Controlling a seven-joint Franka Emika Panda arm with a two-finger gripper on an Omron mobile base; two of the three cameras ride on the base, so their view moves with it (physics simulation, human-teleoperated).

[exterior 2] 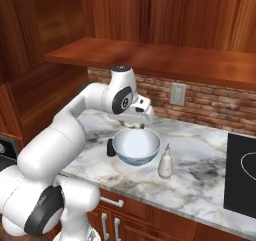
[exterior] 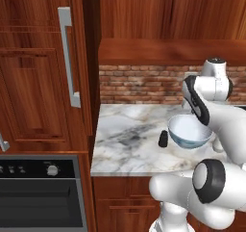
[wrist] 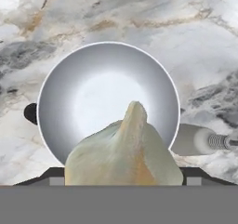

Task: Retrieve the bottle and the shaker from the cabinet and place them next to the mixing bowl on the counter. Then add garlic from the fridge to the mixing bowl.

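1. Garlic [wrist: 124, 148]: a pale, off-white bulb with a pointed tip, sitting between the gripper's [wrist: 122, 179] fingers at the bottom of the hand view and hanging directly over the mixing bowl [wrist: 108, 107]. The jaws are standing fairly wide and clamping the bulb's broad body; the tip is pointing toward 12 o'clock in that view.

2. Handling judgement: the bulb is looking light, firm and lumpy, with a papery, probably slippery skin. Pinching across the widest part, as here, is reading as the safest hold; the tapered tip would likely be sliding out. It should be tolerating a short drop into the bowl.

3. Mixing bowl: white inside, mottled blue-grey outside, sitting upright and empty on the counter [exterior: 120, 139]. Seen from the hand camera, the garlic is overlapping the bowl's 6 o'clock rim, so the release point is lying inside the rim or just at it; I cannot tell which.

4. Shaker [exterior: 163, 138]: a small dark cylinder standing just beside the bowl at its 9 o'clock in the left base view.

5. Bottle [exterior 2: 165, 163]: cream-white with a thin neck, standing just beside the bowl at its 3 o'clock in the right base view.

6. Stage judgement: both containers are placed, and only dropping the garlic is remaining.

7. Surroundings: the brick backsplash [exterior: 139, 84] is running behind the counter.
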